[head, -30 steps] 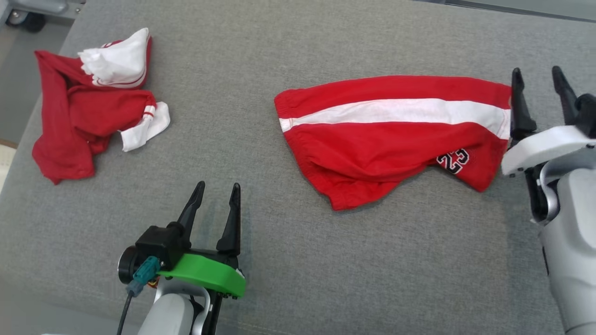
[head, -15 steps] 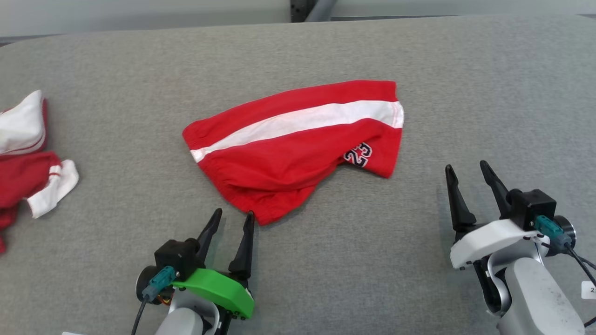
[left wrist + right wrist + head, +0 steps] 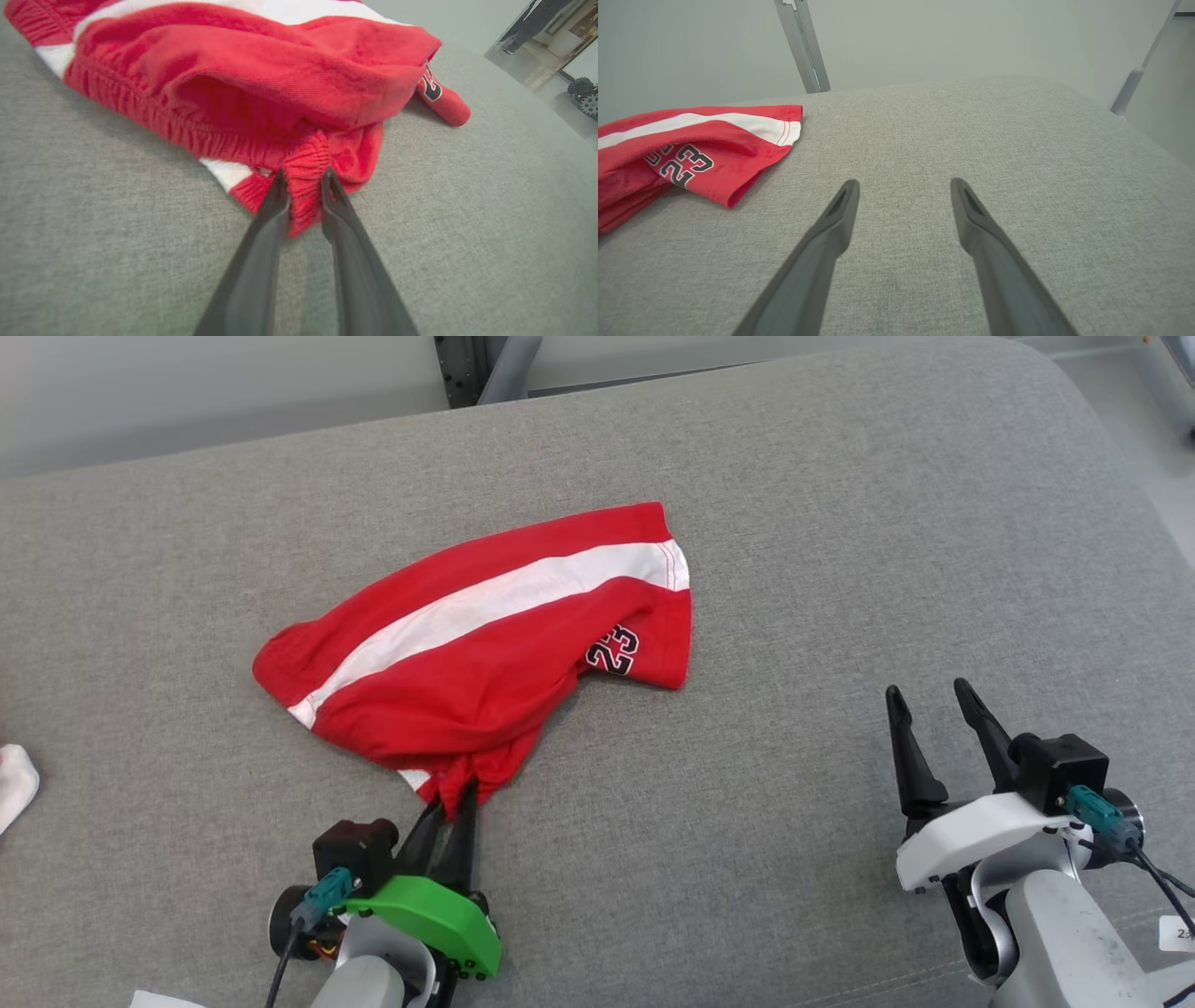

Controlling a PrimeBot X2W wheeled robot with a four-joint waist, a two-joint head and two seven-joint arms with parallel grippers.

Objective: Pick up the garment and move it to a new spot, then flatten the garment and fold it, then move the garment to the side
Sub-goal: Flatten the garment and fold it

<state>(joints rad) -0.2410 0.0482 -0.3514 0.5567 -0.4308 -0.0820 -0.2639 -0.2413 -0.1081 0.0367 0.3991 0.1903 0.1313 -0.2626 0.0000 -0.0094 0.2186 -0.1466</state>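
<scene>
Pinching a fold of waistband, left tool (image 3: 450, 803) sits narrowed on the garment (image 3: 485, 635); rest of it lies fwd of the tool, long axis running up-right across the grey surface (image 3: 840, 523); right tool (image 3: 924, 695) wide, empty, well apart; left arm nearer.

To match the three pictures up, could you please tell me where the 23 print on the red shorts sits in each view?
Head view: the 23 print is just left of centre, on the right end of the red shorts.
Left wrist view: the print is upper right, half hidden by a fold.
Right wrist view: the print is at mid-left.
Shared landmark: the white stripe along the shorts.
</scene>
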